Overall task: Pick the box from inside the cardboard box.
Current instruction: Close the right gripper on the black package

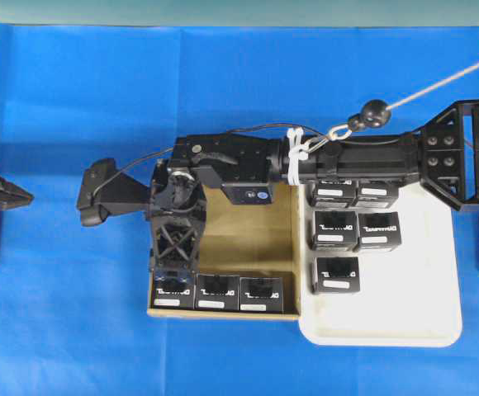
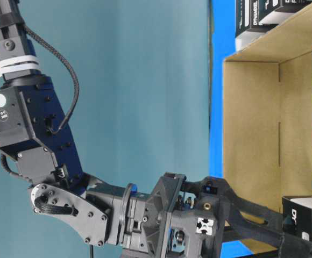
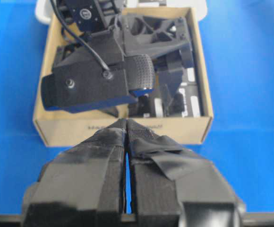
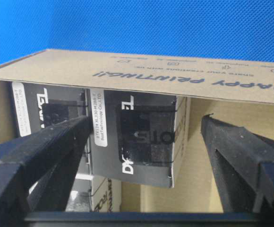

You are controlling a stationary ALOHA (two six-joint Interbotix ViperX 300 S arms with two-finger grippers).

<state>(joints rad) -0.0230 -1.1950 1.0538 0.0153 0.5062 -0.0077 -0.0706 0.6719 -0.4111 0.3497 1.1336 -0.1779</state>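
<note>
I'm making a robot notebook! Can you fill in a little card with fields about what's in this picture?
Table: blue cloth
Cardboard box: brown, shallow, three black boxes in a row along its near wall
White tray: beside the cardboard box, five black boxes on it
Right gripper: reaching across into the cardboard box, open, fingers either side of a fourth black box just behind the leftmost one, not squeezing it
Left gripper: shut, empty, outside the cardboard box
Job: no black box lifted yet
</note>
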